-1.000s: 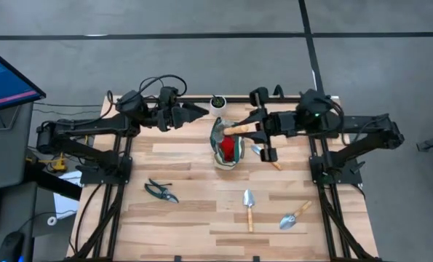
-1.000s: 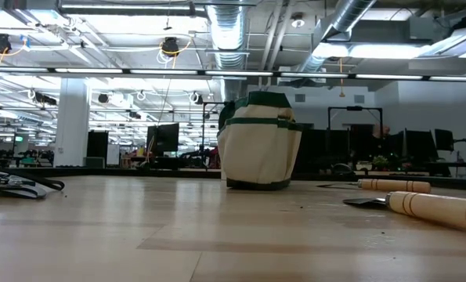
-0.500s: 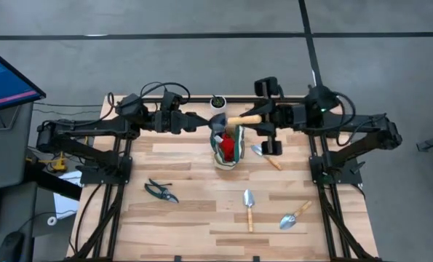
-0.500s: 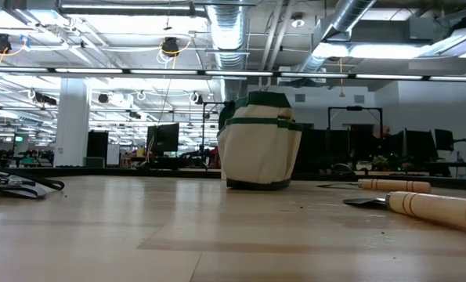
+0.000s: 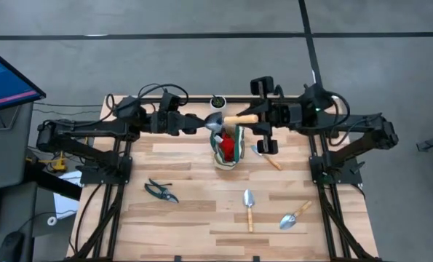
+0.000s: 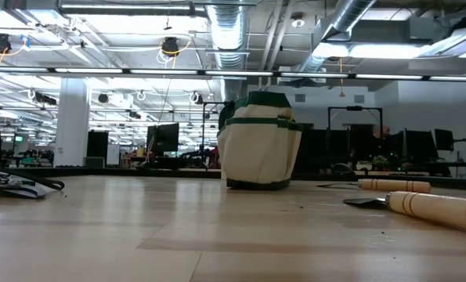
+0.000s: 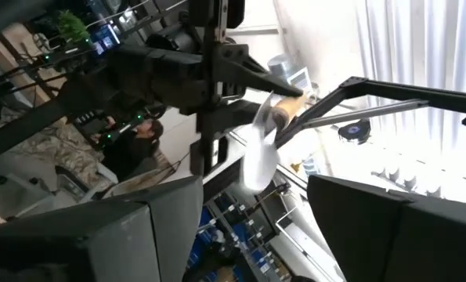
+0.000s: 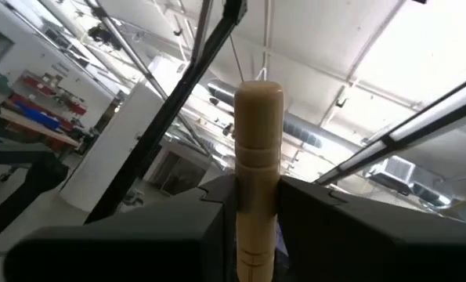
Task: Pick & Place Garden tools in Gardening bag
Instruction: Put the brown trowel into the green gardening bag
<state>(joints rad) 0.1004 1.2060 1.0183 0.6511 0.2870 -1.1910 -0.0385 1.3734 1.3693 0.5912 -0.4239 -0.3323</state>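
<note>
The right hand [image 5: 255, 118] is clamped on the wooden handle of a trowel [image 5: 234, 119], holding it level above the gardening bag [image 5: 227, 145], blade toward the left arm. The bag stands upright near the desk's [image 5: 194, 204] far edge with a red item [image 5: 229, 148] poking out. The left hand [image 5: 203, 122] sits just across from the blade, fingers spread apart. On the desk lie pruning shears [image 5: 161, 191] and three more trowels [image 5: 249, 208]. I can read no writing on anything.
</note>
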